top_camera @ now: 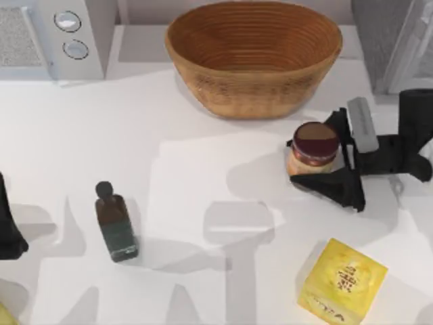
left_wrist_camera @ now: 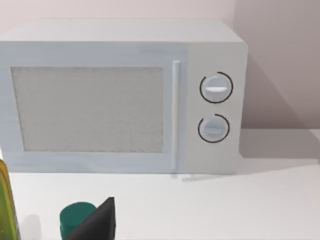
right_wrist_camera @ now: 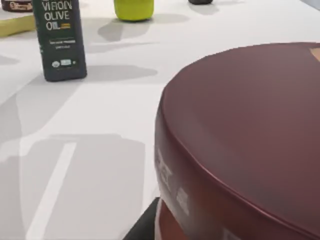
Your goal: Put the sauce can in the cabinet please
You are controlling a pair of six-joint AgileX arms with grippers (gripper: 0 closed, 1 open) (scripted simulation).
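Observation:
The sauce can (top_camera: 314, 148), with a maroon lid and a red and orange label, stands on the white table right of centre, just in front of the basket. My right gripper (top_camera: 298, 161) reaches in from the right and is shut on the can, one black finger on each side of it. The can's maroon lid (right_wrist_camera: 240, 130) looms very close in the right wrist view. At the far right corner stands the cabinet (top_camera: 376, 34), with a speckled dark grey side and a pale front panel. My left gripper (top_camera: 8, 233) is parked at the left edge of the table.
A woven basket (top_camera: 254, 57) stands at the back centre and a white microwave (top_camera: 54, 37) at the back left. A dark olive oil bottle (top_camera: 116, 223) stands front left. A yellow cube box (top_camera: 342, 283) sits front right, near the right arm.

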